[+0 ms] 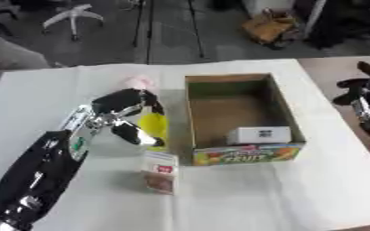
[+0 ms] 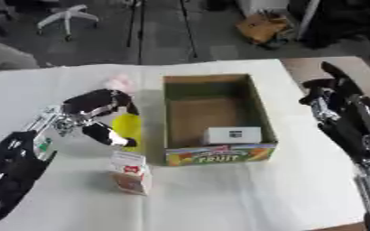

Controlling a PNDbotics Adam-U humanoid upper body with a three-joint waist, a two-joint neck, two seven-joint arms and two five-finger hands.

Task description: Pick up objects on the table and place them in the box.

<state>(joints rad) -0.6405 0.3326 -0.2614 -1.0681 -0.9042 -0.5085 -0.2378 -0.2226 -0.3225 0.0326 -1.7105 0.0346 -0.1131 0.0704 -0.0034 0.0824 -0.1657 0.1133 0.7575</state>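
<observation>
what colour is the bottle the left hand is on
Yellow: the bottle under the left hand, clearest in the left eye view.

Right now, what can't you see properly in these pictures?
- Yellow bottle: the left hand covers much of it in both views, so the fingers' hold is unclear.
- Pink thing: too blurred to name.
- Small carton: label unreadable.
- White box inside the cardboard box: print too small.
- Right hand: its fingers blend together, pose unclear.
</observation>
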